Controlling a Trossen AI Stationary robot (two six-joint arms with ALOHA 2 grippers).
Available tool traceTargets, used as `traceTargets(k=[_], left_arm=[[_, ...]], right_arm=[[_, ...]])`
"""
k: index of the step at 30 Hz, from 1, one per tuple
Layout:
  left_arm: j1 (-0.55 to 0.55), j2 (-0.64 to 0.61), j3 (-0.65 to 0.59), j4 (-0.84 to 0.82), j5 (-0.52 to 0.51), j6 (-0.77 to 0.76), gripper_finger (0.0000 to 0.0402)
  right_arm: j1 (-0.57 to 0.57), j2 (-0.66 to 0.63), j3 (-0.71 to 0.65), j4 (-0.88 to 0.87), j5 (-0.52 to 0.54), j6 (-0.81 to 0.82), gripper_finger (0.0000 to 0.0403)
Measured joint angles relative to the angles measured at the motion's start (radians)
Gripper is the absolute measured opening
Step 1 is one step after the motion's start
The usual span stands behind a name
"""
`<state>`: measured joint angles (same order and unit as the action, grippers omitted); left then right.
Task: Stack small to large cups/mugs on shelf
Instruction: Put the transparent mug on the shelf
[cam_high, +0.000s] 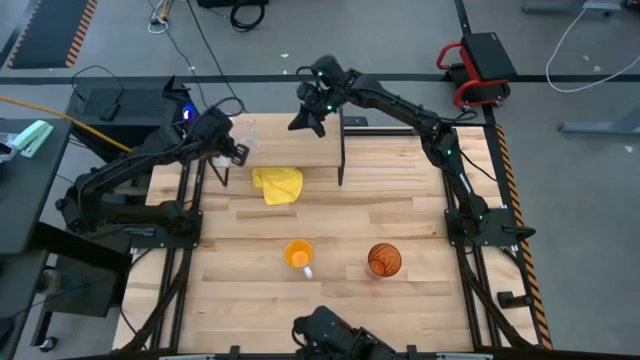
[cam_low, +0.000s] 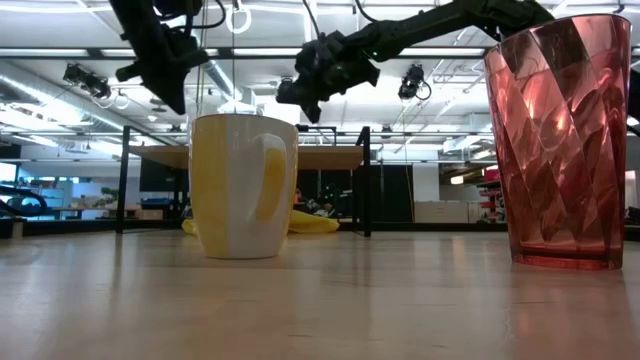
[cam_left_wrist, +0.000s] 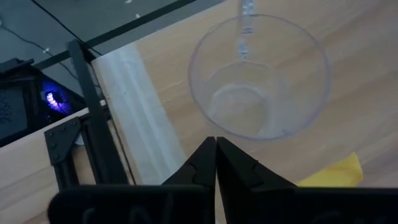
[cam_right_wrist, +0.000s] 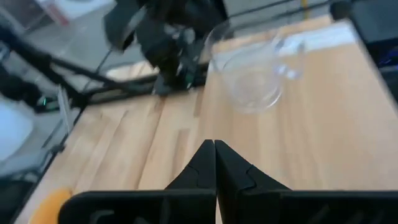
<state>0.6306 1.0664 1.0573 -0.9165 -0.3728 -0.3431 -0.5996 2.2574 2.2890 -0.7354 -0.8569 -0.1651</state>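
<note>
The small clear glass (cam_high: 244, 131) (cam_left_wrist: 258, 81) stands upright on the light-wood shelf (cam_high: 300, 150), near its whitish strip (cam_left_wrist: 134, 93). My left gripper (cam_high: 230, 152) (cam_left_wrist: 216, 144) is shut, its tips right at the glass's near wall. My right gripper (cam_high: 306, 120) (cam_right_wrist: 214, 146) is shut and hovers above the shelf's far edge, pointing at the glass (cam_right_wrist: 252, 68). The orange mug (cam_high: 298, 256) (cam_low: 243, 185) and the amber tumbler (cam_high: 384, 260) (cam_low: 565, 140) stand on the tabletop near its near edge. My left gripper has its shut fingertips (cam_left_wrist: 208, 152) right beside the lower wall of the glass (cam_left_wrist: 224, 127), slanting down from the table's left. I cannot tell whether they touch it. The glass stands upright on the shelf.
A yellow cloth (cam_high: 278, 185) lies on the tabletop just before the shelf's near edge. Thin black shelf legs (cam_high: 341, 150) stand at the shelf's right end. Bare plank lies between the cloth and the two vessels near the front.
</note>
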Motion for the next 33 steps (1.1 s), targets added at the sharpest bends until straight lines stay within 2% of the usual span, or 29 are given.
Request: traceTargets(k=[3, 7, 11, 18, 25, 33], left_arm=[[0.003, 0.000, 0.000, -0.001, -0.001, 0.012, 0.0017], [0.004, 0.000, 0.000, -0.001, -0.032, 0.030, 0.0020], [0.030, 0.000, 0.000, 0.001, -0.074, 0.063, 0.0014], [0.129, 0.000, 0.000, 0.068, -0.074, 0.122, 0.0014], [0.209, 0.025, 0.002, 0.159, 0.058, 0.173, 0.0020], [0.226, 0.087, 0.002, 0.165, 0.080, 0.198, 0.0010]], right_arm=[[0.023, 0.000, 0.000, -0.061, -0.002, -0.077, 0.0000], [0.065, 0.000, 0.000, -0.043, 0.020, -0.133, 0.0000], [0.099, 0.000, 0.000, 0.010, 0.101, -0.138, 0.0000], [0.113, 0.006, 0.000, 0.105, 0.114, -0.063, 0.0000], [0.115, 0.025, -0.001, 0.145, 0.156, 0.006, 0.0000], [0.118, 0.024, -0.001, 0.140, 0.204, 0.031, 0.0000]])
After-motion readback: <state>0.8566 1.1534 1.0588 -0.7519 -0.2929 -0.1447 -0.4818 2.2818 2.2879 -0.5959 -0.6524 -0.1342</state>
